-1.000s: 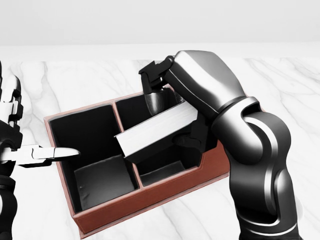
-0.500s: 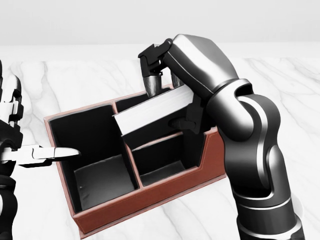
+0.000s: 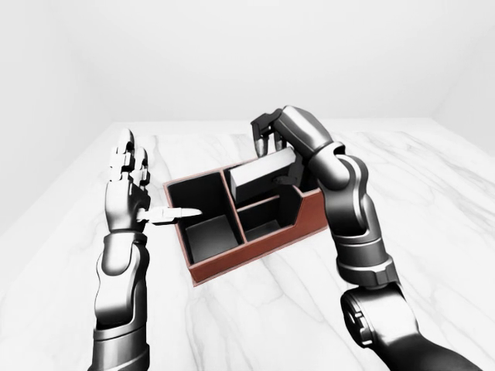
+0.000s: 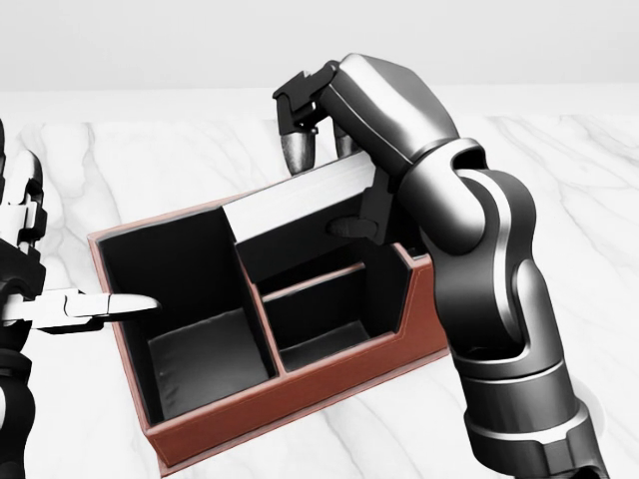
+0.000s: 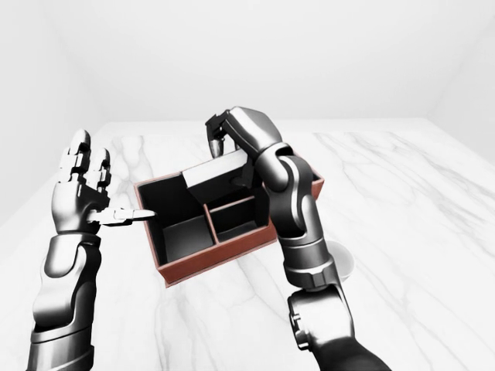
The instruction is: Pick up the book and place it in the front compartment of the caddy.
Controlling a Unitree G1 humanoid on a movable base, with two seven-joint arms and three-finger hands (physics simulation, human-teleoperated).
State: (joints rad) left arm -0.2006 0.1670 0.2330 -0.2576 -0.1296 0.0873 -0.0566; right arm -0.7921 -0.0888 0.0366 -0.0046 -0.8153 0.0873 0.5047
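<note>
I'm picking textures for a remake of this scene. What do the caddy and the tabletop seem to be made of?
The caddy looks like reddish-brown leather or leatherette with a matte finish and a black lining; its soft, even sheen suggests this, though painted wood is possible. The tabletop looks like polished white marble, going by its grey veins.

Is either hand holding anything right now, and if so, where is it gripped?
The right hand holds the book by its right end, above the caddy. The left hand is open and holds nothing.
</note>
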